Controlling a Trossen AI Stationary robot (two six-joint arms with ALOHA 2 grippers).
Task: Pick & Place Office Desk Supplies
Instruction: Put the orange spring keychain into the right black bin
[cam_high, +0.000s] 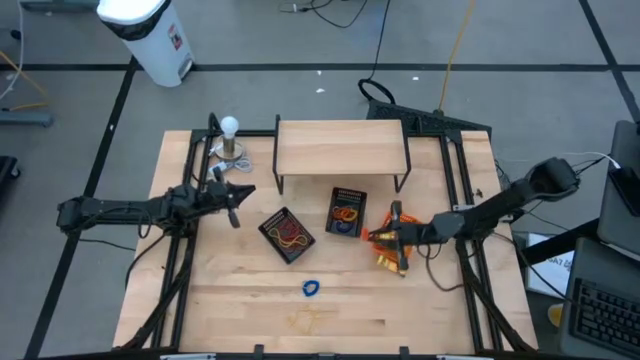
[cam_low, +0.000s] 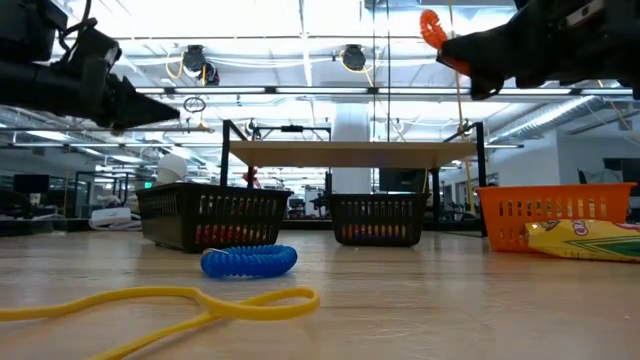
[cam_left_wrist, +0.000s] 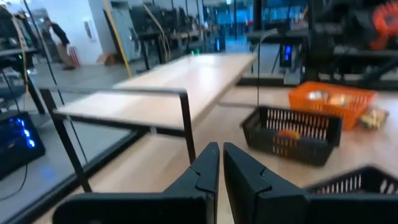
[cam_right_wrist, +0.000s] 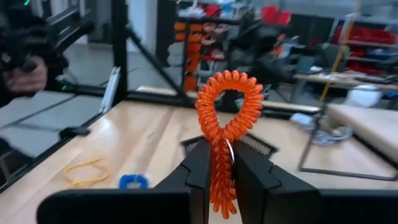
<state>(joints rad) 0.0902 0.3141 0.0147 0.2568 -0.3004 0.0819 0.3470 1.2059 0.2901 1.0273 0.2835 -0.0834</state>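
The right gripper (cam_right_wrist: 217, 163) is clenched on an orange coiled plastic loop (cam_right_wrist: 225, 130), lifted above the orange plastic tray (cam_high: 388, 250) near the tabletop's (cam_high: 230, 310) right edge, probably for sorting. The left gripper (cam_left_wrist: 220, 163), pinched shut and empty, waits by the left edge.

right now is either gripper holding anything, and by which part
The right gripper pinches an orange coiled loop by its lower part, the ring standing above the fingers. The left gripper is shut on nothing.
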